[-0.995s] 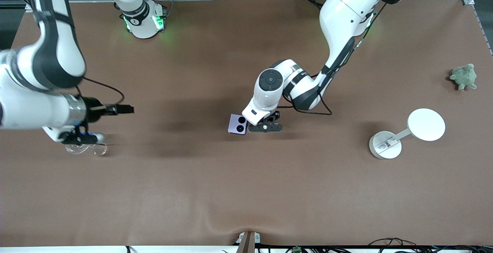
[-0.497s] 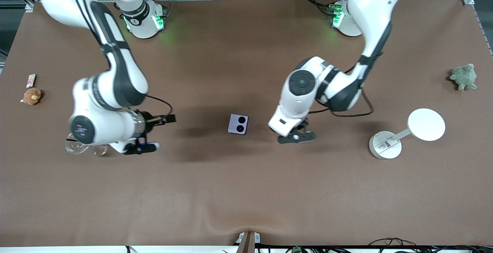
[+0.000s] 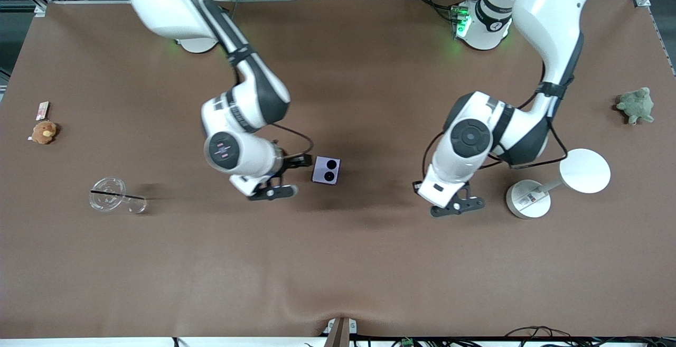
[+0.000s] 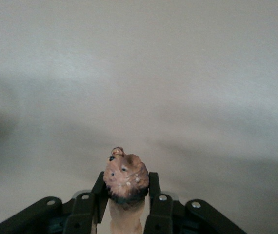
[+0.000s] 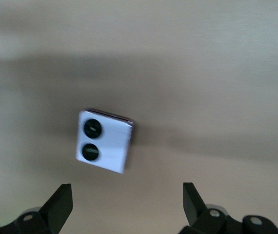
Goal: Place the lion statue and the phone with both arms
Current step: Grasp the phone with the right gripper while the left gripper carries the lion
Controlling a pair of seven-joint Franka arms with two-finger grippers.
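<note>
Lavender phone lies flat at mid-table, ungrasped; your right gripper hangs just beside it, jaws wide. Your left gripper pinches the lion statue above bare table; both placements remain

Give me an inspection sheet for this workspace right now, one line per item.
Surface: brown table, slight ripple at the edge nearest the front camera.
Job's things: phone lying flat mid-table; lion statue gripped in the left tool.
Clutter: clear lid with straw, brown plush, green plush turtle, white stand.
Grippers: left tool shut on the statue, beside the white stand; right tool open, beside the phone.
Cables: black cable looped at each wrist.
Surroundings: wiring and frames along the robots' edge.
</note>
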